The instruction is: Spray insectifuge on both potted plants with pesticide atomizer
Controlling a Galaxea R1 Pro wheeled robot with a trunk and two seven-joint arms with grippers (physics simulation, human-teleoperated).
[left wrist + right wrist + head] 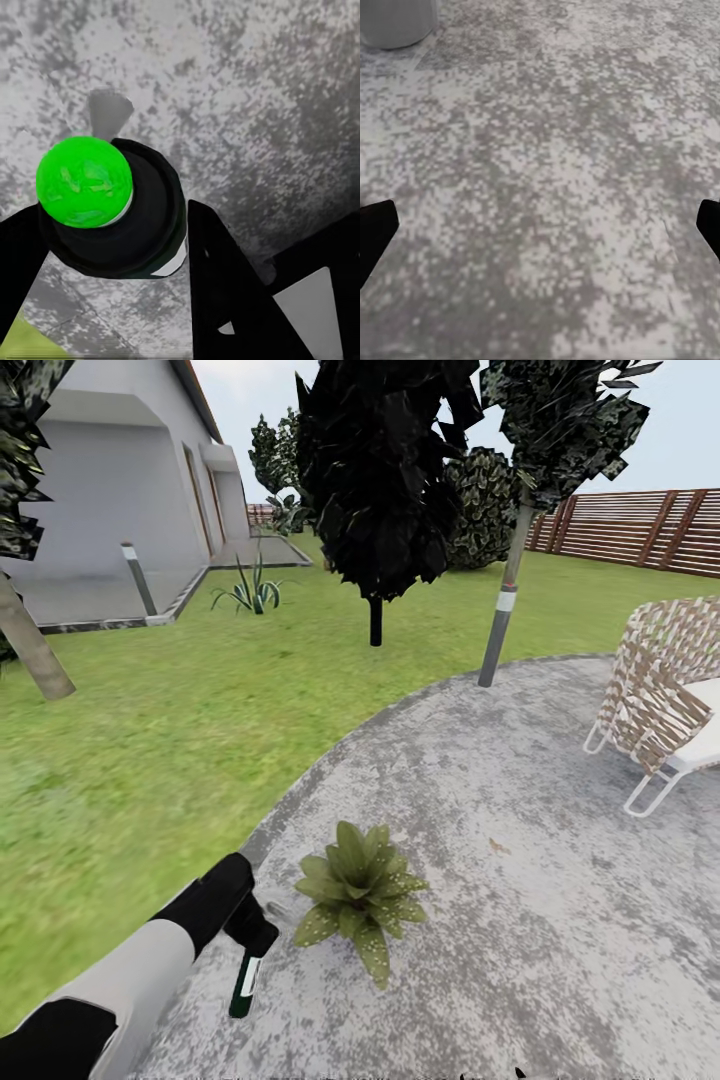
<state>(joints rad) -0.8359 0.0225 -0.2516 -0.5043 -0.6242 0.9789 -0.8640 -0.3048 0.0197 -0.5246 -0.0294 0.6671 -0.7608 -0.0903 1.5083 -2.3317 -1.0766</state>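
Left gripper [250, 940] fingers clamped around pesticide atomizer [243, 985], held just beside broad speckled potted plant [358, 893] on patio [520, 840]. Right fingers [373, 234] spread wide. Spraying step; next, aimed nozzle needed.

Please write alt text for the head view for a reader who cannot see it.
The robot's left pincer holds the dark green pesticide atomizer upright over the grey paved patio, just beside a speckled-leaf potted plant. Beyond lie lawn, trees, a house, a slatted wooden fence and a wicker chair.
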